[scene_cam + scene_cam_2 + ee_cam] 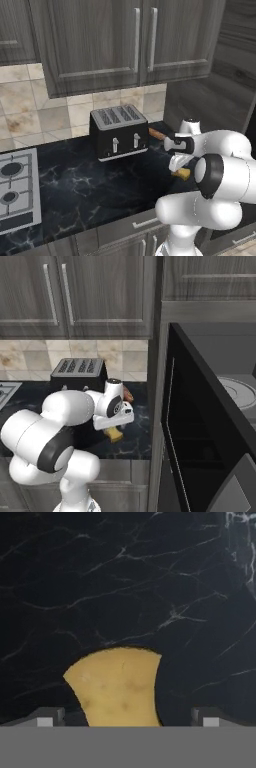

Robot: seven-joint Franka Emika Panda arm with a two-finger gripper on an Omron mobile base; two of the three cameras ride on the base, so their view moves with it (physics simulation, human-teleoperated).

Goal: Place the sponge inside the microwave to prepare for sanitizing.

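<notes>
Arm folded low, tool (127, 722) pointing down at black marble worktop (125, 577), jaws fully apart, straddling small yellow-orange sponge block (117, 684), not gripping.

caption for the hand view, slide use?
Open end effector poised over the yellow sponge on the black marble counter.

Sponge (183, 173) half behind arm

Home kitchen: black marble countertop (90, 185) w/ four-slot toaster (119, 132); gas hob (15, 187) left of toaster, wood-grain wall cabinets (125, 40) above it, built-in microwave (210, 421) to its right.
</notes>
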